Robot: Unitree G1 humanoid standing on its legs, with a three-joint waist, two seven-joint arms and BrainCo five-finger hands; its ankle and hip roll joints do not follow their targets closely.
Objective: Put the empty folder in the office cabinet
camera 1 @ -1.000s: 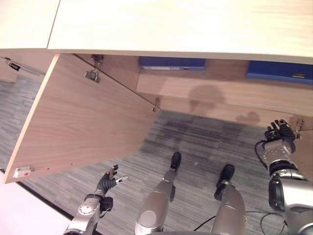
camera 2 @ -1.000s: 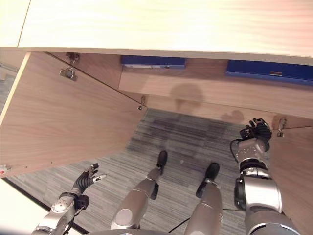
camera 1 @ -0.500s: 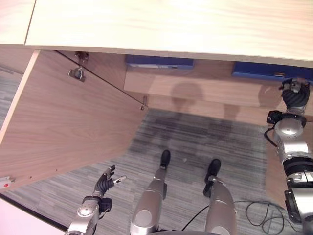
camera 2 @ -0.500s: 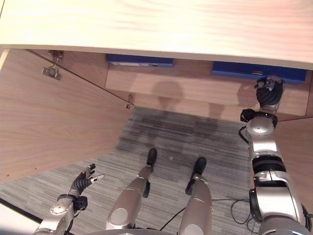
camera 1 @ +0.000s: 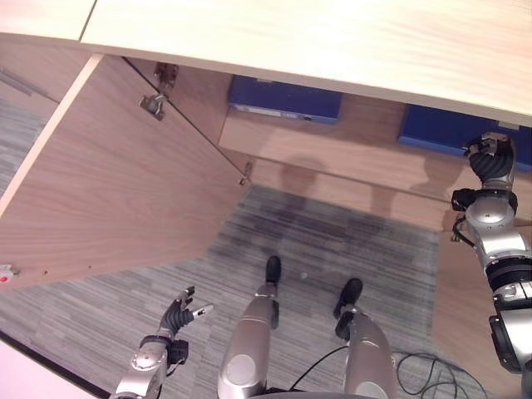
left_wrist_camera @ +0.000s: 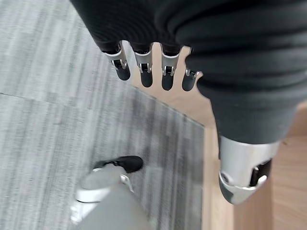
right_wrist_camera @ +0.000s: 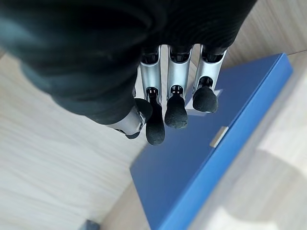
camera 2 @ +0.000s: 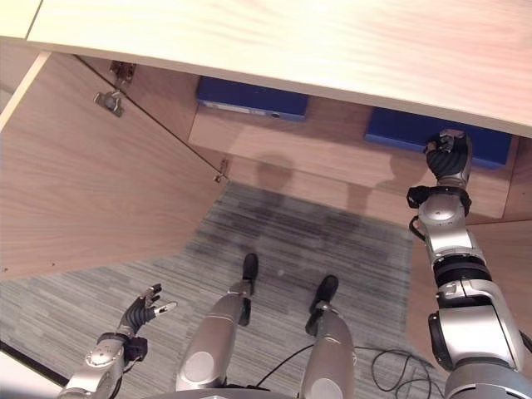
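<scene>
A blue folder (camera 1: 453, 133) lies flat on the shelf (camera 1: 332, 145) inside the open cabinet, towards the right. The right hand (camera 2: 447, 155) is raised just in front of it; in the right wrist view its fingers (right_wrist_camera: 176, 108) are curled nearly shut above the folder, holding nothing. A second blue folder (camera 1: 285, 98) lies further left on the same shelf. The cabinet door (camera 1: 116, 191) stands swung open on the left. The left hand (camera 1: 177, 316) hangs low over the grey carpet (camera 1: 324, 241), fingers relaxed and empty.
</scene>
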